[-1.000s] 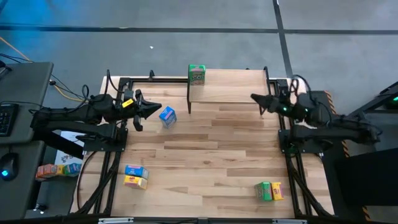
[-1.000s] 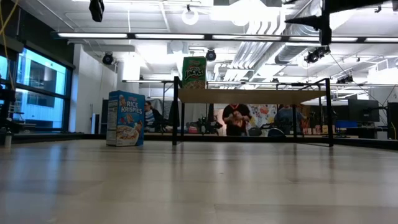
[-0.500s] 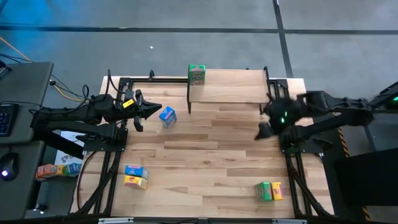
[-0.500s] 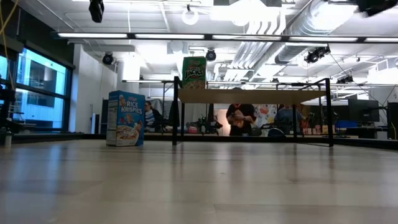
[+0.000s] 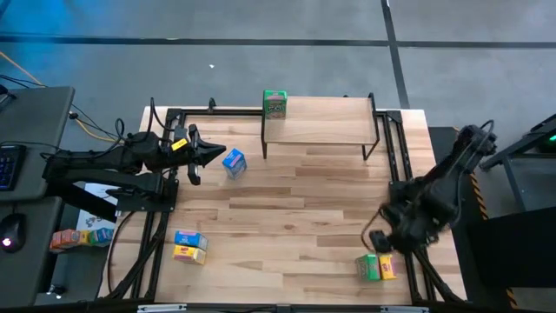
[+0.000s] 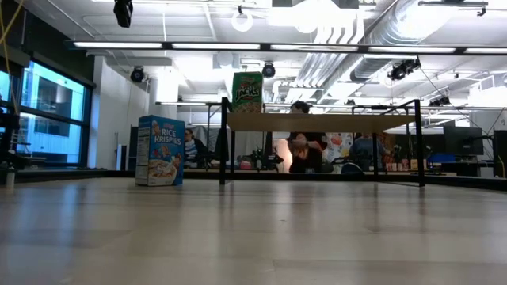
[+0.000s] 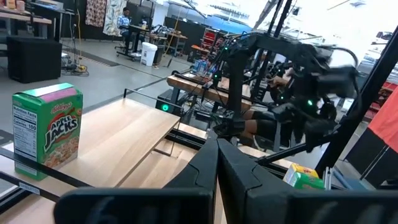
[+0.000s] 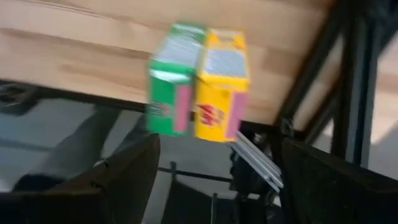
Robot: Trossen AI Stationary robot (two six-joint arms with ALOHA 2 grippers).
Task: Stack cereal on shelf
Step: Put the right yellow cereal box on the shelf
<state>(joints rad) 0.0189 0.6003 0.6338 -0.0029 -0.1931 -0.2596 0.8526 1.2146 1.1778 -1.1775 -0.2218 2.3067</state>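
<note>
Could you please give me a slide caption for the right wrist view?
Open right gripper approaching the green box and yellow box side by side.

Six cereal boxes and one shelf on the table.

The shelf [image 5: 320,121] is a light-wood board on thin black legs at the far edge. A green box [image 5: 274,104] stands upright on its left end. A blue box [image 5: 234,162] stands on the tabletop, left of the shelf. A blue box [image 5: 190,239] and a yellow box [image 5: 188,254] lie touching near the left front. A green box [image 5: 368,267] and a yellow box [image 5: 387,267] lie touching at the right front.
</note>
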